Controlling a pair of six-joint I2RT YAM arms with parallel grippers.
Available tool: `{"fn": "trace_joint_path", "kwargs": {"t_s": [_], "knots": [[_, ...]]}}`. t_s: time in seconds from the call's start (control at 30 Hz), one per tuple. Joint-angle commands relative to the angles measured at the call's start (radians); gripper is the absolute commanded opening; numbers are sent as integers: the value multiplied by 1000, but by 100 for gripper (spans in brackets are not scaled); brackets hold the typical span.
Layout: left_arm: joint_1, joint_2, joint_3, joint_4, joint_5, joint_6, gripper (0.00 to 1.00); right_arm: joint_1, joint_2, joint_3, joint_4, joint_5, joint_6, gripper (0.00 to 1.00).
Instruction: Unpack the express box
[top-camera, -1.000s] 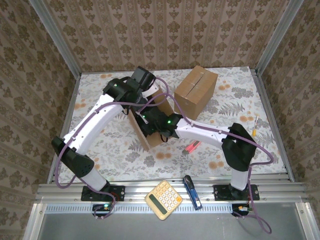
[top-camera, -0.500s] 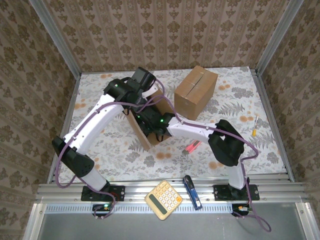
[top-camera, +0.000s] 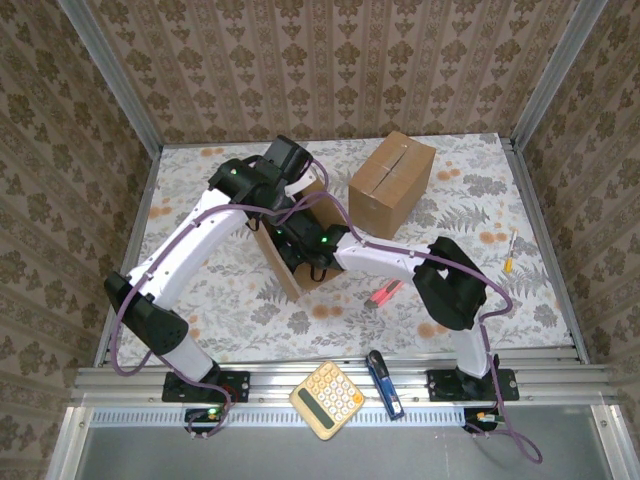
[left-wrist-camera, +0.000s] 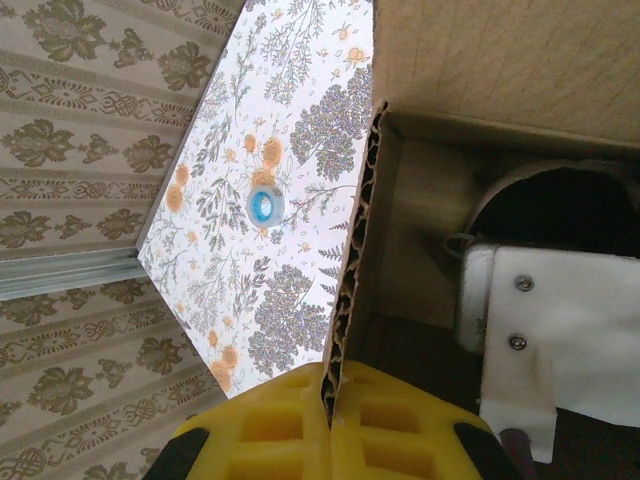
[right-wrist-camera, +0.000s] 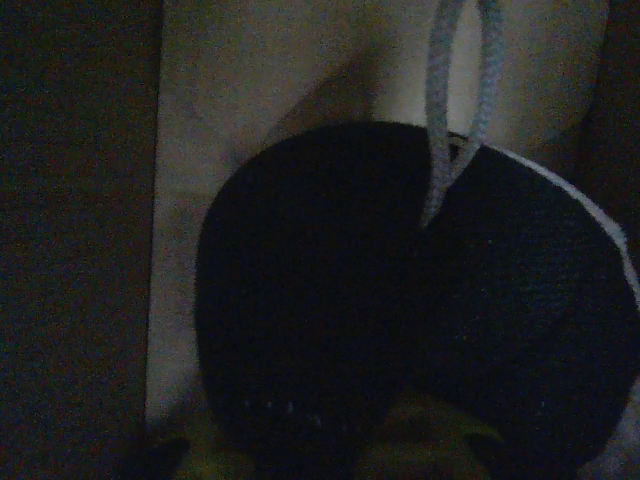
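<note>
Two grippers meet at the open express box (top-camera: 287, 272), which sits just left of the table's (top-camera: 480, 300) middle. Your left gripper (left-wrist-camera: 330, 402) is pinched tight on the box's corrugated wall edge (left-wrist-camera: 356, 270), which runs up from between the yellow fingers (left-wrist-camera: 262, 432) toward 12 o'clock. In that wrist view the box's inside opens at 2 o'clock, with the right arm's white housing (left-wrist-camera: 565, 330) reaching into it.

Your right gripper (right-wrist-camera: 330, 452) is down inside the box, its fingers pressed together. A dark rounded object (right-wrist-camera: 320, 300) lies right against them at 12 o'clock, with a grey cord loop (right-wrist-camera: 455, 110) above it at 1 o'clock. The view is too dim to tell whether the fingers actually pinch it.

From above, a sealed carton (top-camera: 392, 180) stands at 2 o'clock from the open box, well apart from both grippers.
</note>
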Motion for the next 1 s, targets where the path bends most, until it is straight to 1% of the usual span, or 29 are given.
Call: {"fn": "trace_joint_path", "kwargs": {"t_s": [0.0,0.3,0.97], "knots": [[-23,-44,-24,-23,33,-28,0,-30,-6,-41,-80,-41,49,0],[24,-54,-53,-23,12,-64,0,-8,-145,-102,-18,-45,36,0],[70,-57,-139,-11,-7,-111,0,10,-444,-269,154,-39,77,0]]}}
